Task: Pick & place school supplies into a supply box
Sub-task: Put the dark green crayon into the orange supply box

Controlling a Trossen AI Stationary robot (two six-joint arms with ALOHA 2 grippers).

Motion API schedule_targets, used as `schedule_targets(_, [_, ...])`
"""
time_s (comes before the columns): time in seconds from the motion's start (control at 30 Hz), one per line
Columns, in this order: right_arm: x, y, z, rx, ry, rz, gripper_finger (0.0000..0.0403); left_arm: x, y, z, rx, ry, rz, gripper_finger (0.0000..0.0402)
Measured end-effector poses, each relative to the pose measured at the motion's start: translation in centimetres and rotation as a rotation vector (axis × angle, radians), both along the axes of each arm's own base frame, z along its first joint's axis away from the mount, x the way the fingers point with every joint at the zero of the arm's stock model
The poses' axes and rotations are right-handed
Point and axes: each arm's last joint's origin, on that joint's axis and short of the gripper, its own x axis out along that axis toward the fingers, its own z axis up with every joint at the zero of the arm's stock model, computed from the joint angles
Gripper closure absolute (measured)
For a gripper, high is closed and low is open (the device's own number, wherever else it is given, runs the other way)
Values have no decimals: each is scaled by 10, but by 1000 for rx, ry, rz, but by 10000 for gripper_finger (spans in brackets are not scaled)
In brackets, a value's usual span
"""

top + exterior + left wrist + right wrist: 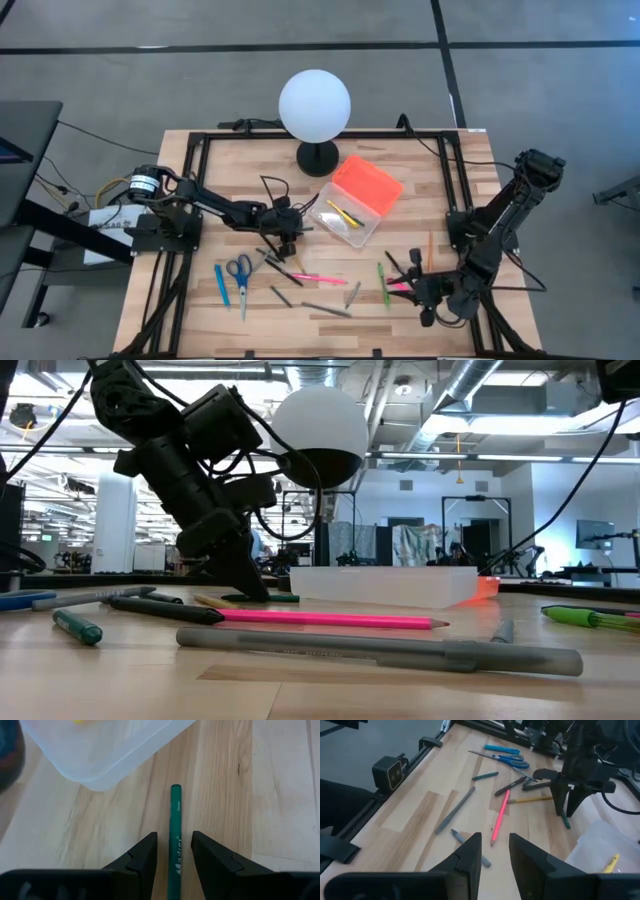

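The supply box stands open at mid-table: its clear body point(343, 222) holds yellow pieces, and its orange lid point(367, 183) lies behind it. Pens, pencils and markers are scattered along the near half, among them a pink pencil point(320, 278), a grey pen point(327, 309), blue-handled scissors point(240, 270) and a green marker point(382, 283). My left gripper point(174, 842) points down, open, one finger on each side of a green pencil point(176, 815) that lies flat on the table beside the box's corner point(105, 755); it touches nothing. My right gripper point(494, 850) hangs open over the near right of the table point(425, 292).
A white globe lamp point(315, 105) on a black base stands behind the box. Black frame rails point(455, 180) run along the table's edges. An orange pencil point(431, 250) and a pink marker point(400, 287) lie near my right gripper. Bare wood shows on the far right.
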Motion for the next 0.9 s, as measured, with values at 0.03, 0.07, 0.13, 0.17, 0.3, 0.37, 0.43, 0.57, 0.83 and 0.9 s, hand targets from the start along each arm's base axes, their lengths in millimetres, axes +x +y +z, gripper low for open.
schedule_targets(0.03, [0, 0, 0, -1, 0, -1, 310, 0, 0, 0, -4, 1, -2, 281])
schedule_targets(0.07, [0, 0, 0, 0, 0, -2, 310, 0, 0, 0, -5, 3, -2, 281])
schedule_targets(0.13, [0, 0, 0, -4, -5, -10, 310, 0, 0, -1, -5, 5, -2, 281])
schedule_targets(0.17, [0, -1, 0, -7, -9, -16, 310, 0, 0, -1, -7, 6, -3, 281])
schedule_targets(0.3, [0, -1, 0, -8, -11, -18, 310, -1, 0, -1, 0, 12, 25, 281])
schedule_targets(0.37, [0, -1, 0, -8, -11, -18, 310, -2, 1, -2, 6, 19, 50, 283])
schedule_targets(0.43, [0, -1, 0, -8, -11, -19, 310, -2, 1, -2, 2, 22, 54, 292])
schedule_targets(0.57, [0, -1, 0, -8, -11, -19, 310, -3, 2, -2, 4, 27, 58, 323])
schedule_targets(0.83, [0, -1, 0, -8, -10, -19, 310, -4, 2, -3, -16, 42, 55, 380])
schedule_targets(0.9, [0, -1, 0, -8, -10, -18, 310, -5, 2, -4, -18, 54, 54, 385])
